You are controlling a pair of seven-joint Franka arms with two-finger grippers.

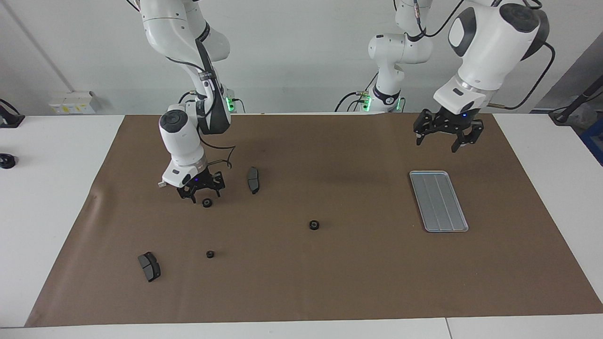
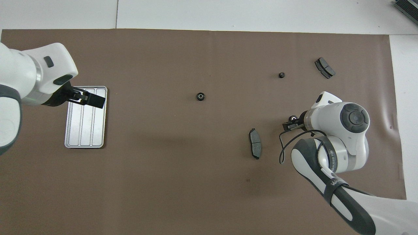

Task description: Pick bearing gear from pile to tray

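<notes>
The small black gear on the tabletop just under the right claw, which is mostly spread and closing, is judged light, rigid and best pinched across its rim; the left claw is spread.

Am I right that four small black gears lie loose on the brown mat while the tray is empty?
Not quite: the facing view shows three gears, not four. They lie loose on the brown mat, and the tray is empty.
</notes>
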